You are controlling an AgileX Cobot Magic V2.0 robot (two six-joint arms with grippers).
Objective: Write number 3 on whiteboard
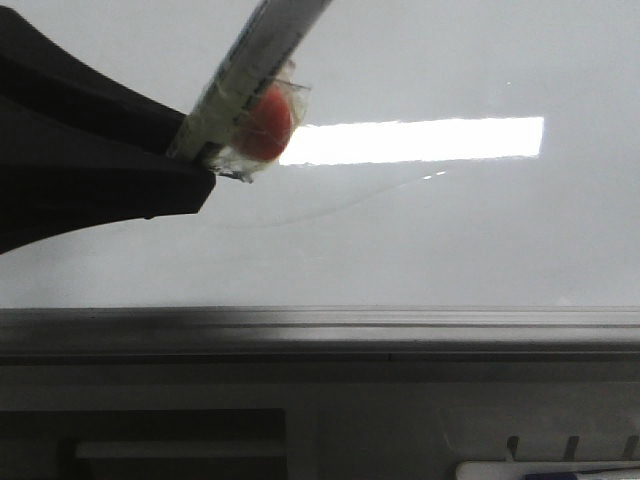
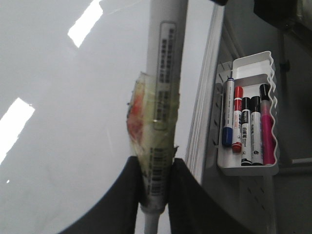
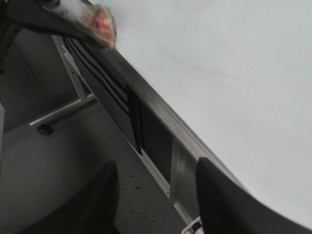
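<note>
My left gripper [image 1: 195,150] is shut on a white marker pen [image 1: 250,60], which has clear tape and a red lump [image 1: 265,125] wrapped round its barrel. The pen slants up to the right in front of the whiteboard [image 1: 450,230], and its tip is cut off by the frame edge. In the left wrist view the pen [image 2: 165,73] sits clamped between the black fingers [image 2: 122,200], close to the board [image 2: 58,122]. My right gripper [image 3: 156,190] is open and holds nothing, low beside the board's edge [image 3: 234,73]. The number 3 shows in no view; only a faint grey curved smear [image 1: 330,208] is there.
A grey metal rail [image 1: 400,330] runs along the board's bottom edge. A white tray [image 2: 248,168] beside the board holds several markers. A bright rectangular reflection [image 1: 420,140] lies on the board. The board's stand and a caster [image 3: 45,129] show on the floor.
</note>
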